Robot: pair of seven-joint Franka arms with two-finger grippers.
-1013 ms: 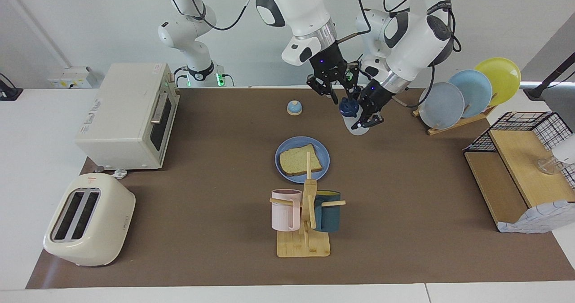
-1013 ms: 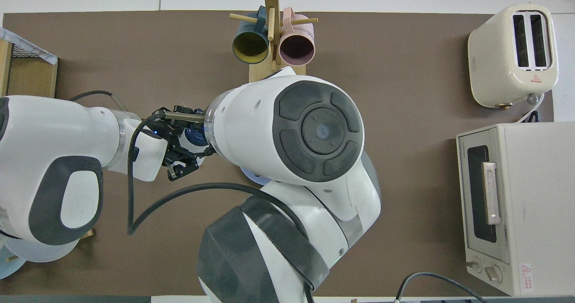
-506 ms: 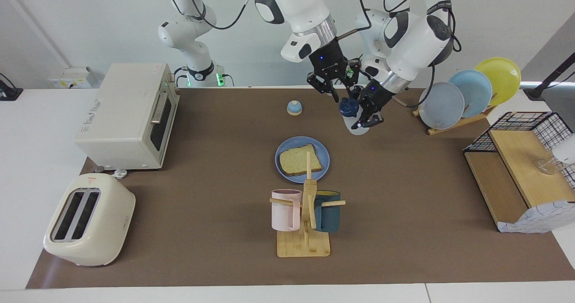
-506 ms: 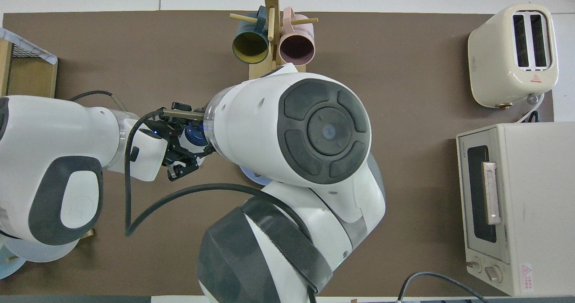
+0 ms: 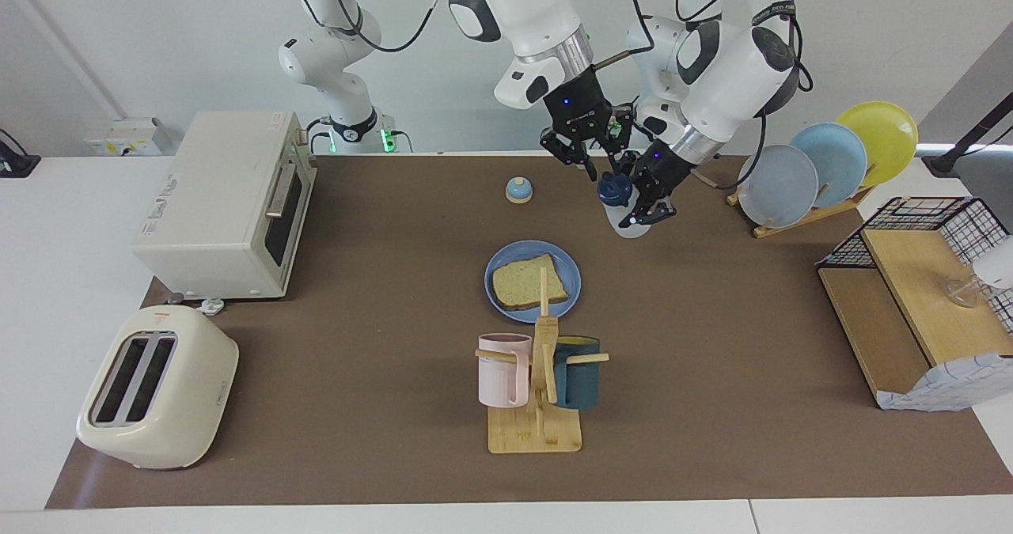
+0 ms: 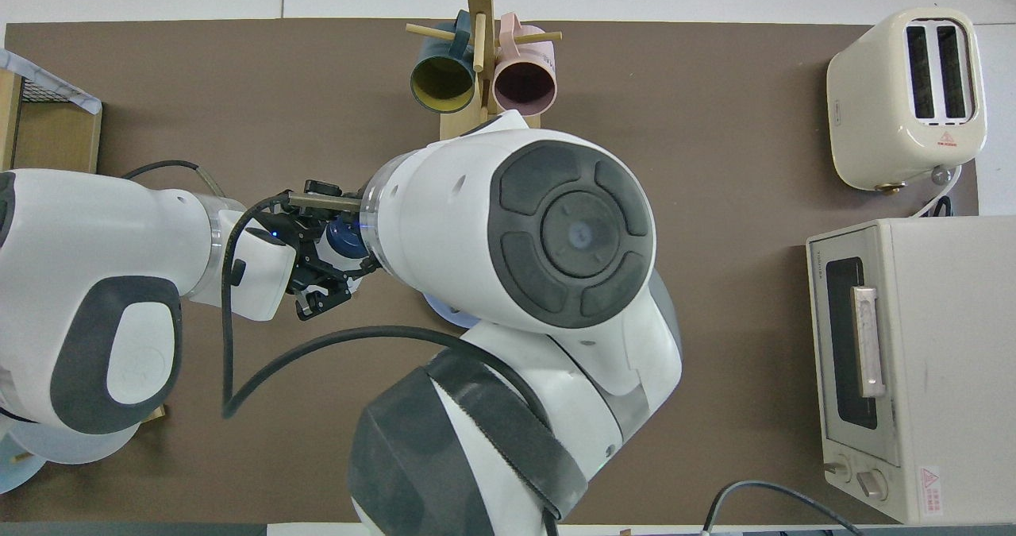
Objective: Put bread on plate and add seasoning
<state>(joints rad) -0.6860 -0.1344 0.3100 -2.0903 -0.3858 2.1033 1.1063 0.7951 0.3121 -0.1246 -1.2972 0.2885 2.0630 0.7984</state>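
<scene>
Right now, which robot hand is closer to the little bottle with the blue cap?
Left. The left gripper is shut on the seasoning bottle in the air; the right gripper hangs just above its cap.

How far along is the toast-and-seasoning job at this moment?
Done: the square tan toast slice lies on the round blue plate. In hand: the left gripper is shut on the translucent white squeeze bottle with navy cap, held up off the table, not over the plate; the right gripper hovers at its cap. Left: uncapping, it seems, then seasoning the toast.
</scene>
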